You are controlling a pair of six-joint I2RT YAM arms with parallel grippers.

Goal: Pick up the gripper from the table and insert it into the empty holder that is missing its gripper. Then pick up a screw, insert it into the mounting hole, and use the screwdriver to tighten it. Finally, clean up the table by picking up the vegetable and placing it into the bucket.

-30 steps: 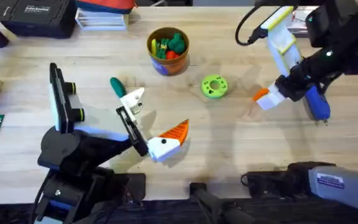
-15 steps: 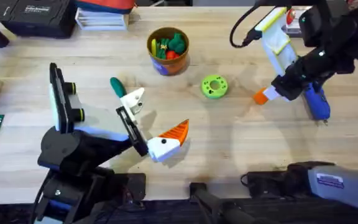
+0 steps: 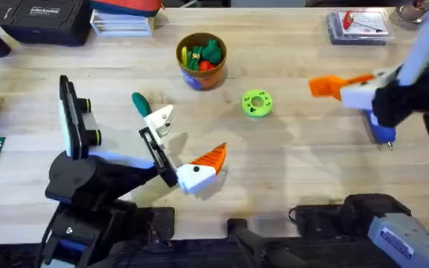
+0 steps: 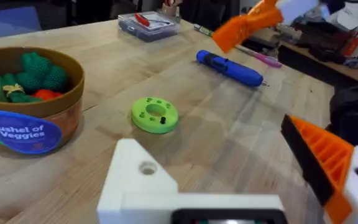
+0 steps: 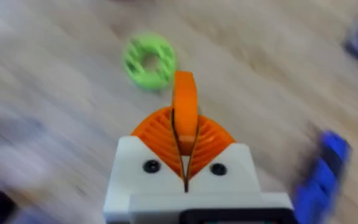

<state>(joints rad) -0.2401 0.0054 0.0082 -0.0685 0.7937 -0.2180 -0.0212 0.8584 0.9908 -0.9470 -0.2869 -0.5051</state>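
Across the pale wooden table [image 3: 289,171], the right tool [image 3: 346,88] has risen and swung toward the right edge of the frame, its orange pads pressed together on the gripper [image 3: 325,87], now clear of the surface. The pick-up looks done; insertion comes next. At lower left, the left tool [image 3: 188,138] waits spread wide, its bare white holder [image 3: 160,117] empty. The bucket [image 3: 201,78], upper centre, reads "Bushel of Veggies". The screwdriver [image 3: 380,130] lies at right, under the raised arm. The vegetable [image 3: 139,102] rests just beside the holder. A sticker on the right arm is illegible.
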